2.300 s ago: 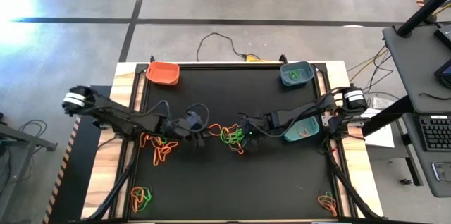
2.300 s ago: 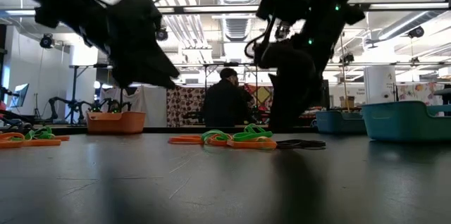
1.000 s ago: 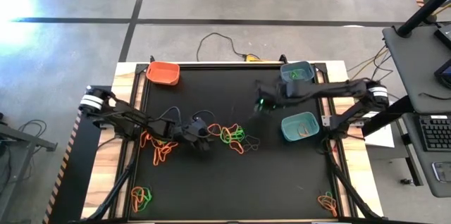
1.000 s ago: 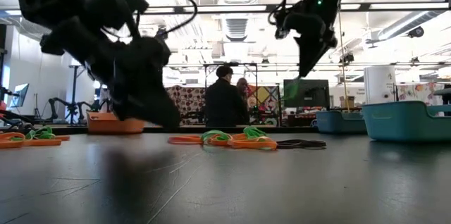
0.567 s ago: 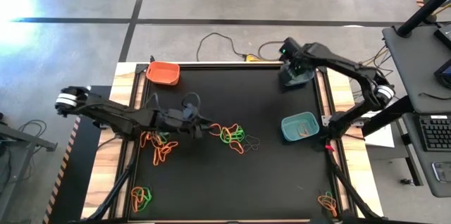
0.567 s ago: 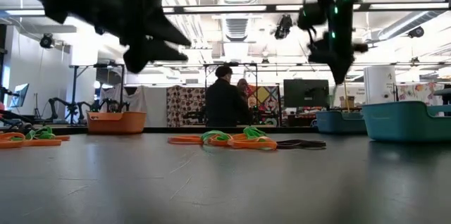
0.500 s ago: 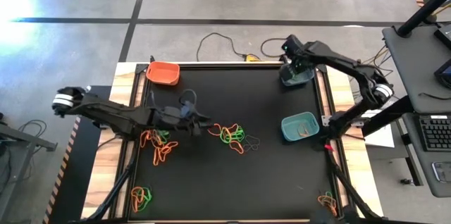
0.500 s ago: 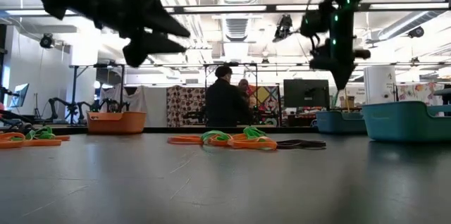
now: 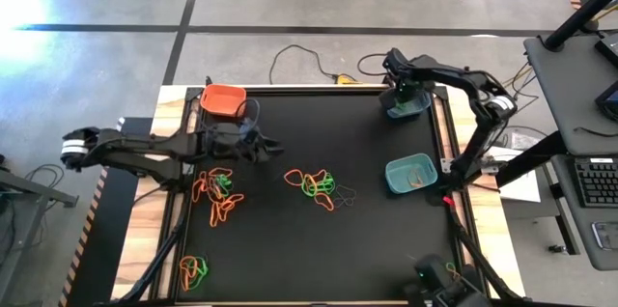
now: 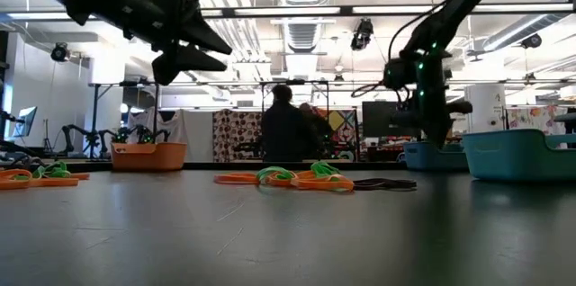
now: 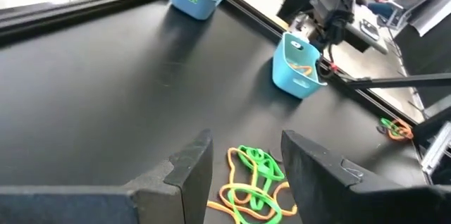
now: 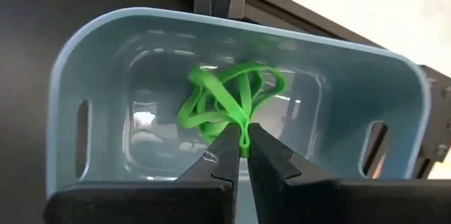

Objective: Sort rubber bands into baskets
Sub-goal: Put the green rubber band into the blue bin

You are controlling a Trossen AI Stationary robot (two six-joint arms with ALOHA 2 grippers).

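Directly above the blue basket (image 12: 232, 97) at the table's far right corner, the right gripper (image 12: 239, 155) pinches a green rubber band (image 12: 243, 134) — its release lies straight down — while the left gripper (image 11: 243, 164), fingers apart, waits mid-table.

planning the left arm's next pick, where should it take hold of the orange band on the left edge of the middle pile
Grip the orange band on its outer loop, which lies flat and clear of the green bands. Come straight down with the left end effector, fingers open, straddling that single strand from the pile's left side.
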